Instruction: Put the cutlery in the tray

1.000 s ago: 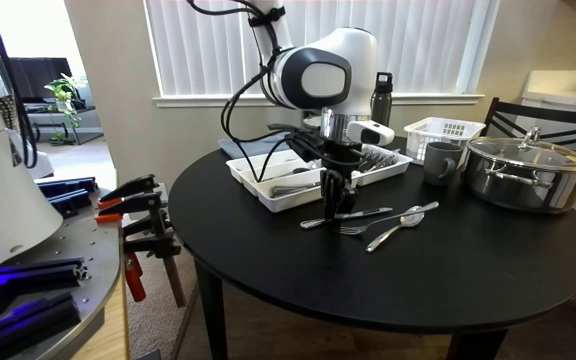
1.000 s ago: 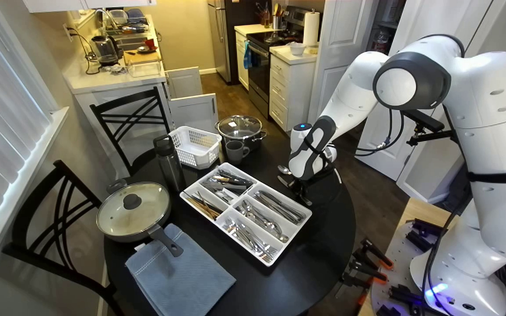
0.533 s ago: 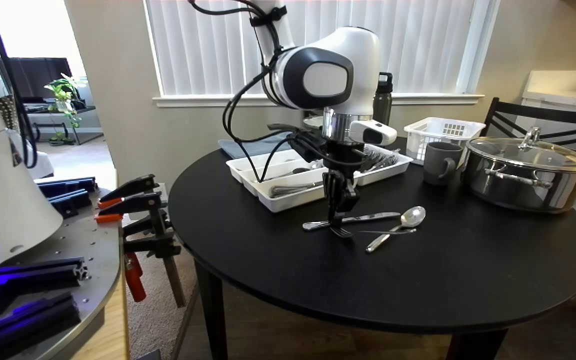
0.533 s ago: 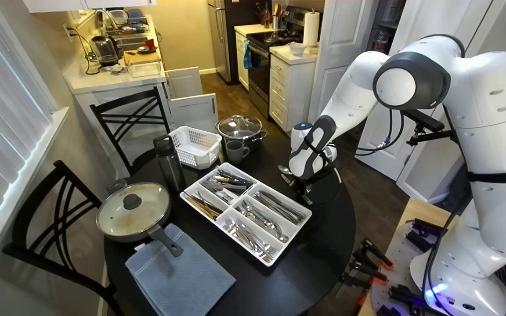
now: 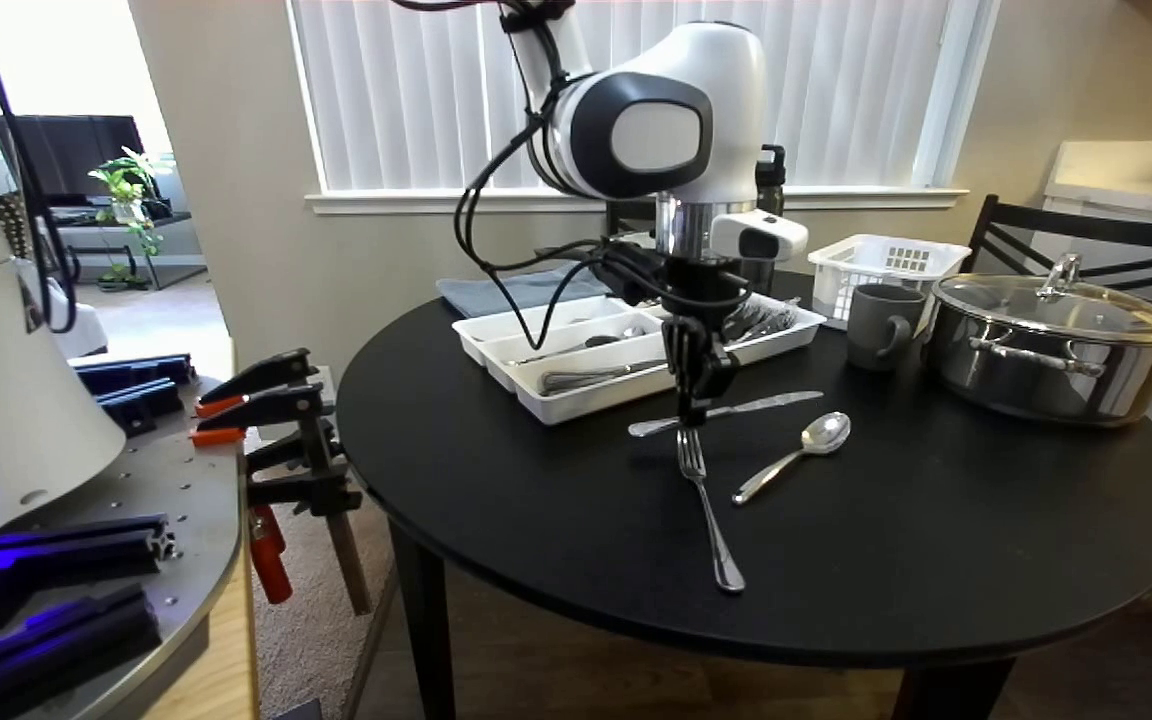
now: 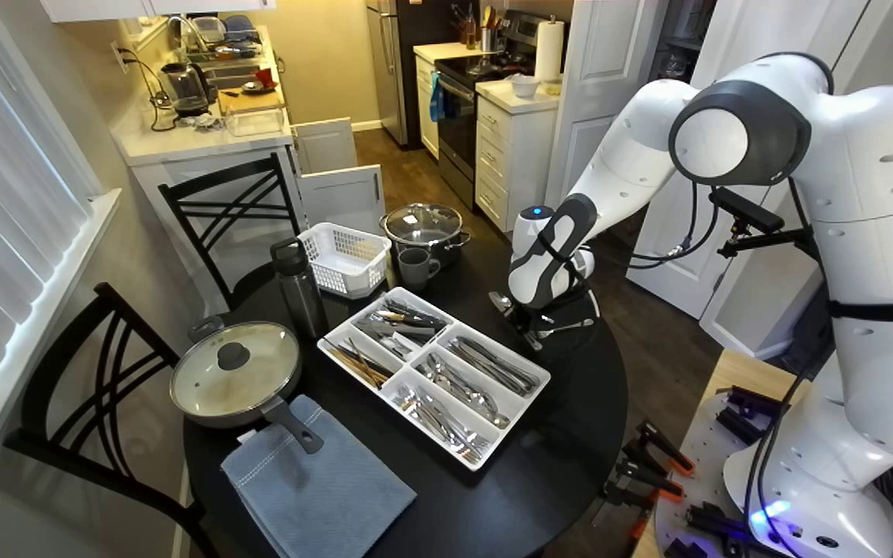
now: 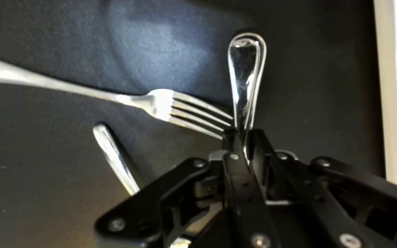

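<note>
My gripper (image 5: 693, 412) is shut on the handle of a silver knife (image 5: 761, 404) and seems to hold it just above the black table. In the wrist view the fingertips (image 7: 244, 134) pinch the knife, its handle end (image 7: 246, 79) sticking out. A silver fork (image 5: 708, 515) lies on the table, tines at the knife; it also shows in the wrist view (image 7: 157, 103). A silver spoon (image 5: 786, 460) lies to its right, its handle in the wrist view (image 7: 115, 158). The white divided tray (image 5: 596, 402), holding sorted cutlery, is behind the gripper and also in an exterior view (image 6: 510, 422).
A grey mug (image 5: 881, 330), a steel pot (image 5: 1046, 360) and a white slatted basket (image 5: 851, 270) stand at the right. A dark bottle (image 6: 303, 294), a lidded pan (image 6: 206, 380) and a blue cloth (image 6: 338, 480) are on the tray's far side.
The gripper has risen and moved slightly right with the knife. The fork, earlier across the spoon, has swung round, its handle now pointing to the table's front edge. The spoon stays put.
</note>
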Available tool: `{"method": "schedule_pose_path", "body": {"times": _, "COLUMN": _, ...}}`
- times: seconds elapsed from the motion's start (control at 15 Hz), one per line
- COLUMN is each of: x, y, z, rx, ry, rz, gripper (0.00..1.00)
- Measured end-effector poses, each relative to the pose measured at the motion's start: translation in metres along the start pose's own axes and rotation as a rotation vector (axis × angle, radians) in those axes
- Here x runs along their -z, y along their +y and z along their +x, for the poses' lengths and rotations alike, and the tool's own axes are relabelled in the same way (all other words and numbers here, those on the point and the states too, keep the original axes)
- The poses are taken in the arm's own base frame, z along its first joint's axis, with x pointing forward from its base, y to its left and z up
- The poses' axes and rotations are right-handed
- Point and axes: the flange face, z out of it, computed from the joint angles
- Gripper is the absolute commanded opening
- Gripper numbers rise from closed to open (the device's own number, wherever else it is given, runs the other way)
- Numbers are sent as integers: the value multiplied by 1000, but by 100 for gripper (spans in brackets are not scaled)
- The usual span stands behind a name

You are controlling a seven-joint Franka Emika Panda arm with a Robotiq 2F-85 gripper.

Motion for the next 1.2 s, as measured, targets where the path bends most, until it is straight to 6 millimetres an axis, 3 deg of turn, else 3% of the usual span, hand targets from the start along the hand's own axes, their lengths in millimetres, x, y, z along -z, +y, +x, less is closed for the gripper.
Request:
{"method": "schedule_pose_path", "body": {"times": 0.2, "x": 20, "y": -4, "z": 8, "rx": -1, "ry": 44, "rz": 23, "gripper": 3}}
{"method": "schedule_pose_path", "body": {"times": 0.47, "x": 31, "y": -16, "z": 7, "rx": 19, "ry": 52, "rz": 65, "gripper": 3}}
{"method": "schedule_pose_path", "body": {"times": 0.93, "x": 60, "y": -64, "z": -35, "rx": 210, "ry": 24, "rz": 212, "gripper": 3}}
{"method": "schedule_pose_path", "body": {"times": 1.2, "x": 64, "y": -75, "z": -63, "rx": 254, "ry": -118, "rz": 222, "gripper": 3}}
